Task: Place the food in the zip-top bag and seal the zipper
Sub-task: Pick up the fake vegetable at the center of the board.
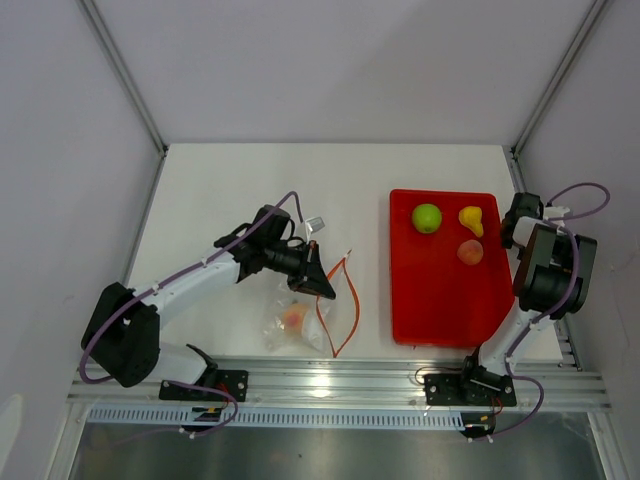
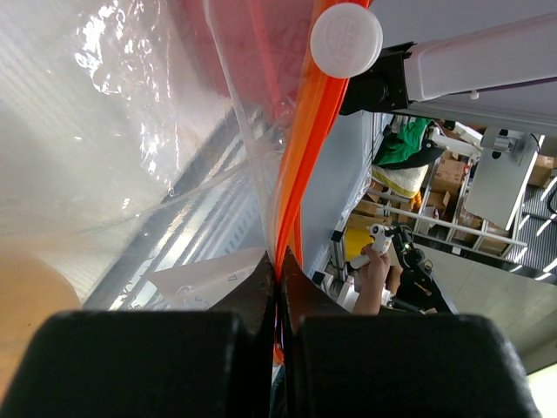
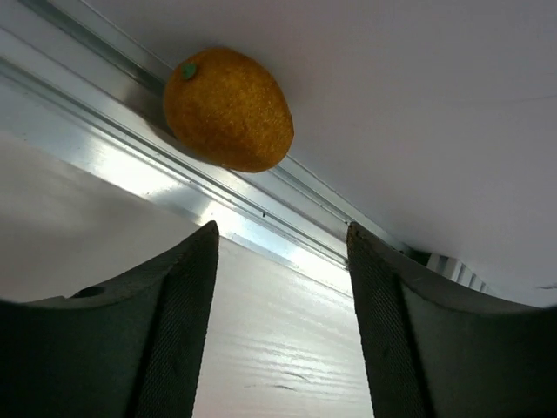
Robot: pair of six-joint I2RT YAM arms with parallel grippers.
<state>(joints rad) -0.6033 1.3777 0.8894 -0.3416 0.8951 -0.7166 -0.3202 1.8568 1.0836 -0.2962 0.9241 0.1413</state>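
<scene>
Orange zipper (image 2: pixel 309 131) of the clear bag (image 2: pixel 130 131) is sitting clamped in the left gripper (image 2: pixel 278 272). The right gripper (image 3: pixel 283 287) is standing jaws apart, empty, facing an orange fruit (image 3: pixel 228 109).

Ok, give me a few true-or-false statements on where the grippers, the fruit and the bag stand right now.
1. The left gripper is shut on the zipper. True.
2. The red tray holds four fruits. False: it holds three, a green apple, a yellow pear and a peach-coloured fruit.
3. The right gripper is clamped on the orange fruit. False: its jaws stand apart and the fruit sits beyond them, ungripped.
4. An orange-pink piece lies inside the zip-top bag. True.
</scene>
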